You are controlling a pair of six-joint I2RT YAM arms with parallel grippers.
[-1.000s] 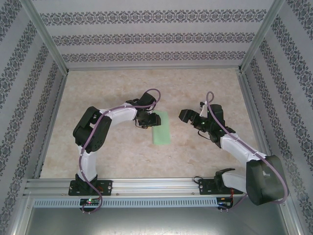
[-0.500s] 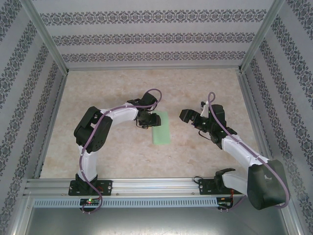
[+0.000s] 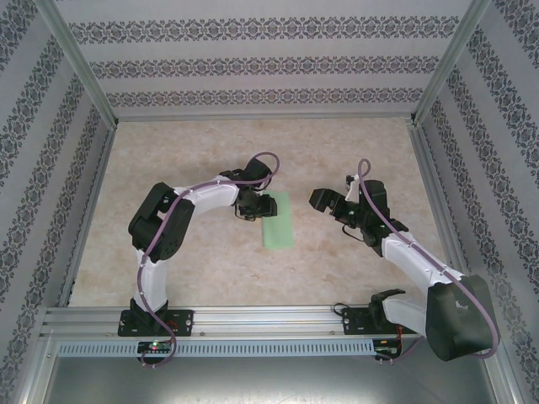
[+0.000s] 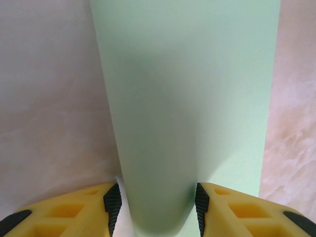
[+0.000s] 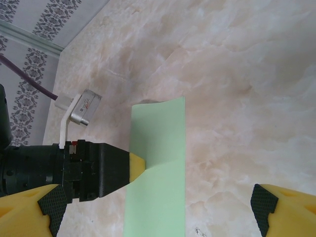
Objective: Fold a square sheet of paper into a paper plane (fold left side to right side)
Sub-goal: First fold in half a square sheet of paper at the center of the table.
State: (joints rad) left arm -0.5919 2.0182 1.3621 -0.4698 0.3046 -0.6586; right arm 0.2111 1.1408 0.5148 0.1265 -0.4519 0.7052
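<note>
The square sheet of paper (image 3: pixel 278 220) lies on the table doubled over into a narrow pale green strip. My left gripper (image 3: pixel 266 207) is at the strip's left, folded edge. In the left wrist view the rounded fold of the paper (image 4: pixel 187 98) runs between the parted pads of that gripper (image 4: pixel 156 207), close to the left pad. From the right wrist its yellow fingertip (image 5: pixel 136 165) touches the paper's (image 5: pixel 158 148) left edge, and the upper layer bulges beyond it. My right gripper (image 3: pixel 318 200) hovers wide open to the right of the strip, empty (image 5: pixel 157 207).
The marble-patterned table (image 3: pixel 194 151) is bounded by aluminium rails and patterned walls (image 3: pixel 253 63). The left wrist's small silver camera (image 5: pixel 79 111) sticks out above its black finger mount.
The right arm has shifted very slightly. The paper and the left gripper stay where they were.
</note>
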